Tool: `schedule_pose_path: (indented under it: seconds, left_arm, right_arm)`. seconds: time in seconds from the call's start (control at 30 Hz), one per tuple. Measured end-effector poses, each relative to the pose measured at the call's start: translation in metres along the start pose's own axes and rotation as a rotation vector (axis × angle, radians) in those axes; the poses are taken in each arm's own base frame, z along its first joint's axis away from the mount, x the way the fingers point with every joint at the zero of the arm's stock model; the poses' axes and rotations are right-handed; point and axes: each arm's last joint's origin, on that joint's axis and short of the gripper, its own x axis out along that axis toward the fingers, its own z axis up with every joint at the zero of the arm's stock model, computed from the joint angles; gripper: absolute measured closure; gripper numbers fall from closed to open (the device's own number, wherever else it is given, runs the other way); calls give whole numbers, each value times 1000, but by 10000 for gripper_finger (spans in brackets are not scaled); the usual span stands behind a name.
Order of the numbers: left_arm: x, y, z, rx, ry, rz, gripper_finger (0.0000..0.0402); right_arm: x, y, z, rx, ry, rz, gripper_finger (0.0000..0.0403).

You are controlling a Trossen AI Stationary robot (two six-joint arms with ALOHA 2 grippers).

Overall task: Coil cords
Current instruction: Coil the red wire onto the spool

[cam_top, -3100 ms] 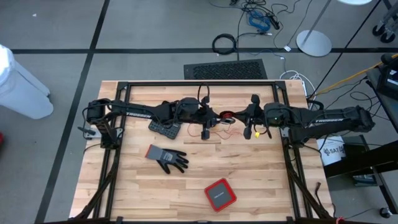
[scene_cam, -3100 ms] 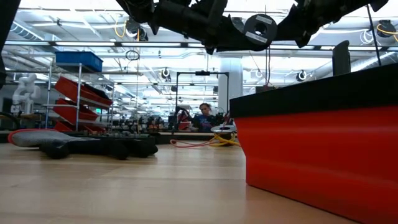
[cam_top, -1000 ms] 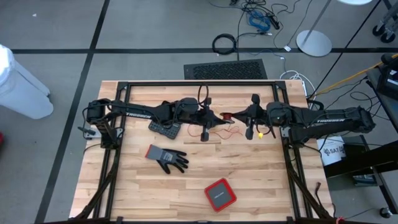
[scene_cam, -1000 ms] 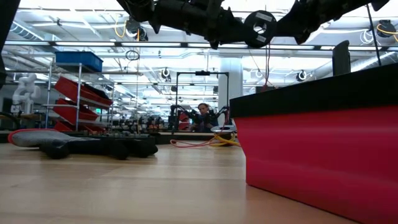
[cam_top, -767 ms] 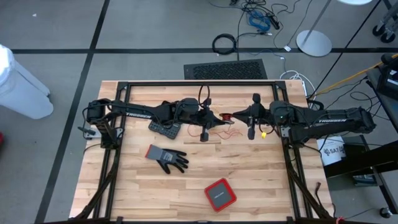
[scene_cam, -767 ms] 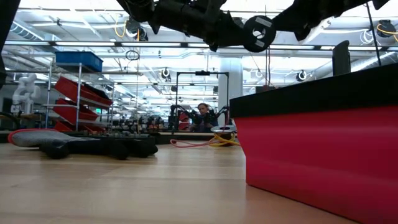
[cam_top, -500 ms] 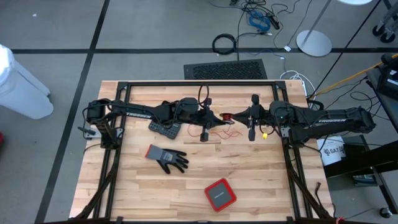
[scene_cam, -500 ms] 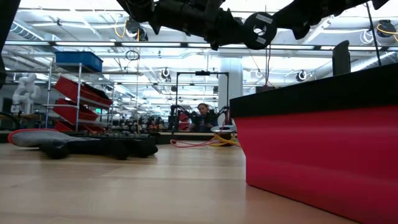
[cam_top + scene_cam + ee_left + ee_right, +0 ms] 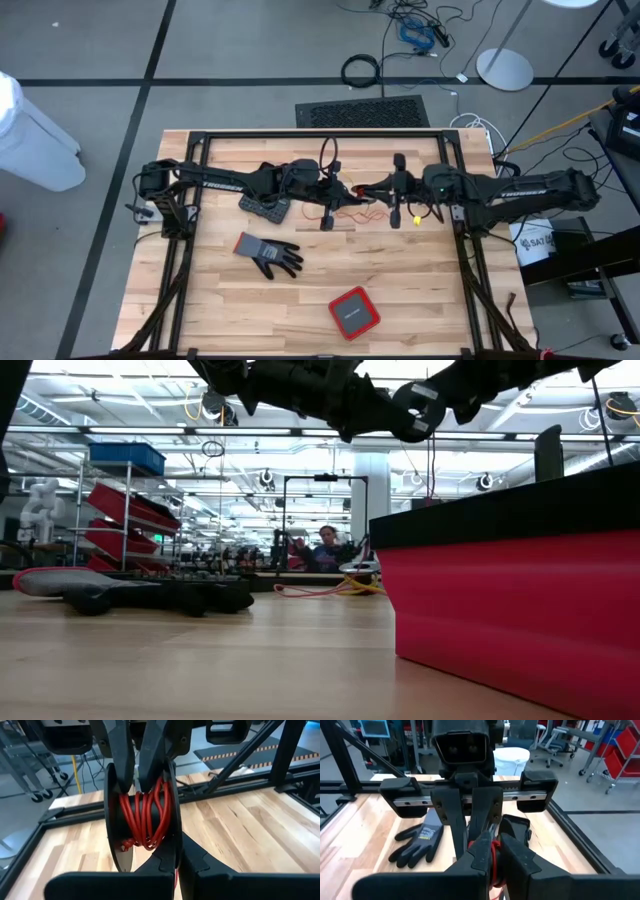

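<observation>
Two grippers meeting mid-table, the left gripping the black spool's rim, the right at the red cord (image 9: 146,815), grey glove (image 9: 268,253) nearby, red box (image 9: 354,312) nearer the front edge.

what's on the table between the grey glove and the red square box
Nothing: in the high view, bare wooden tabletop separates the grey work glove from the red square box.

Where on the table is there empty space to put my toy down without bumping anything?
Bare wood lies along the near edge left of the red box, and right of it too. The far strip under the frame bar is also free. The middle is crowded: the left gripper and right gripper meet over the red cord, with the glove nearby.
</observation>
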Motion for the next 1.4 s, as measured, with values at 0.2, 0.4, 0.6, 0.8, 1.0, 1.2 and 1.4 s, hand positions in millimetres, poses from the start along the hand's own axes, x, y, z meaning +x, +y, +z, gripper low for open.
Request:
schedule_pose_path:
  seconds: [0.2,0.4,0.6,0.8,1.0,1.2,1.4]
  left_arm:
    - [0,0,-1,1,11,-4,401]
    - [0,-1,0,4,-2,-5,401]
    - [0,-1,0,4,0,-5,401]
    - [0,-1,-1,1,11,-8,395]
    - [0,-2,-4,-10,57,-23,321]
    - [-4,6,-13,-45,147,34,240]
    - [-6,15,-15,-70,153,56,216]
  right_arm:
    - [5,0,-3,-1,16,-1,381]
    - [6,-2,-2,3,12,-15,400]
    - [6,-2,-3,5,18,-16,403]
    - [6,-2,-4,4,28,-17,403]
    - [3,-4,-4,-9,38,-48,403]
    - [-9,-6,2,-7,-6,-61,403]
    - [-20,-7,8,0,-50,-59,403]
